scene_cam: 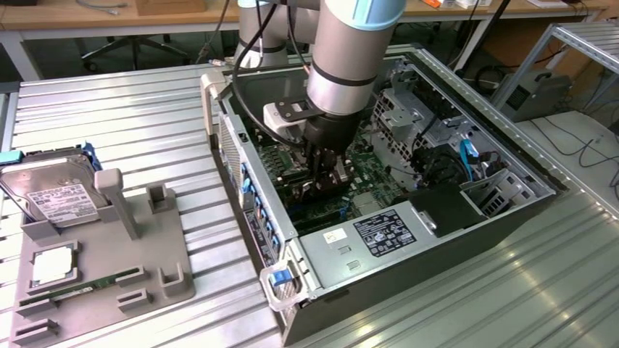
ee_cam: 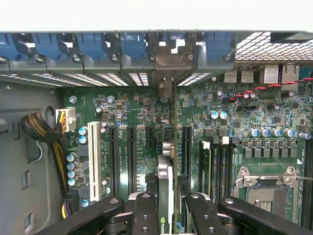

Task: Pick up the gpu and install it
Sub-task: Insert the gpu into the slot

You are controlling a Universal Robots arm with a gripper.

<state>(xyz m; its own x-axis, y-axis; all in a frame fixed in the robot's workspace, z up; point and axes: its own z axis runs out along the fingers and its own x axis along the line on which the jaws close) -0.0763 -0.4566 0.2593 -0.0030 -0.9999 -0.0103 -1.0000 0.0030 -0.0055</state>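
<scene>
Holder (scene_cam: 106, 261) on desk (scene_cam: 145, 123) at exterior view's left: one hard drive (scene_cam: 53, 192), one RAM stick (scene_cam: 82, 285). Open computer case (scene_cam: 387, 246) right of it, arm reaching inside. Wrist view adds detail: tool (ee_cam: 168, 205) pinching one gpu (ee_cam: 166, 181) edge-on, upright above motherboard (ee_cam: 234, 122) slots, bracket end toward case's rear wall.

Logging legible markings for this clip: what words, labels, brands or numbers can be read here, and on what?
None can be read with confidence.
Black label with white print on the silver power supply box: too small.
White sticker beside it: too small.
White label on the silver hard drive: blurred.
White lettering on the green motherboard: too small.
Small green logo on the thin card held edge-on between the black gripper fingers: unreadable.
</scene>
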